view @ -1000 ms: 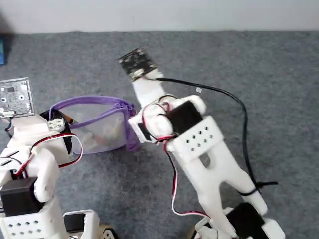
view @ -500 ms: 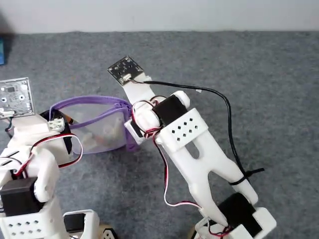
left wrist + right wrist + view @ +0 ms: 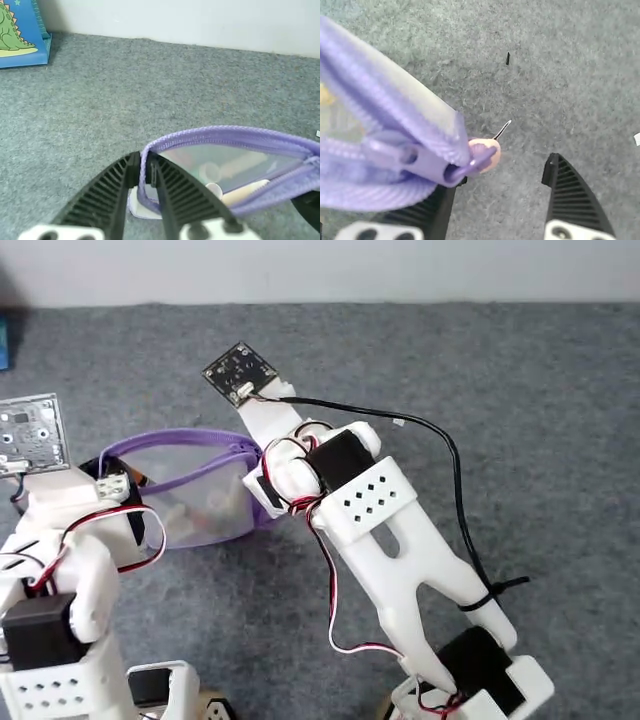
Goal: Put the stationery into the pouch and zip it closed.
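A clear pouch [image 3: 195, 495] with purple trim lies on the grey carpet, its mouth gaping. Inside it are pale stationery pieces [image 3: 235, 192], among them a beige stick and small white bits. My left gripper [image 3: 118, 483] is shut on the purple rim at the pouch's left end [image 3: 145, 175]. My right gripper [image 3: 262, 488] is at the pouch's right end and stands open [image 3: 506, 172]. The purple zip pull [image 3: 462, 167] with its pink bead [image 3: 487, 152] lies just by one finger [image 3: 437, 207], not clamped. The other finger [image 3: 567, 192] stands well apart.
A blue box with a dinosaur picture [image 3: 20, 30] stands by the white wall, beyond the pouch. The right arm's black cable [image 3: 460, 490] loops over the carpet to the right. A small black speck [image 3: 508, 58] and a white scrap [image 3: 636, 139] lie on the carpet.
The right arm has swung left and turned its wrist, bringing its gripper closer onto the pouch's right end. The left arm has kept its hold, hardly moving.
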You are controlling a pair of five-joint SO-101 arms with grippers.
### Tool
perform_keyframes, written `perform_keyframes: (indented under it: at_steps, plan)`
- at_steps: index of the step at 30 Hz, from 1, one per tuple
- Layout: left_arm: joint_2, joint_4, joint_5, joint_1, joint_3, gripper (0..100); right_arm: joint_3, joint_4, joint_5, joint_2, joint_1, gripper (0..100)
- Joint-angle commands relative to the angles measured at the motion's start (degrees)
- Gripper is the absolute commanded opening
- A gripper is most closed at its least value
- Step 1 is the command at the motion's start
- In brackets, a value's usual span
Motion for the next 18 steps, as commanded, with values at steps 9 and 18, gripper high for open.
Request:
perform_keyframes:
  at_steps: [9, 18]
  plan:
    - [1.5, -0.6, 0.2, 0.8, 1.2, 1, -0.6, -1.8, 12.4, -4.6, -0.1, 2.4]
    - [1.5, -0.6, 0.1, 0.8, 1.2, 1, -0.2, -3.6, 12.8, -13.2, 0.0, 0.9]
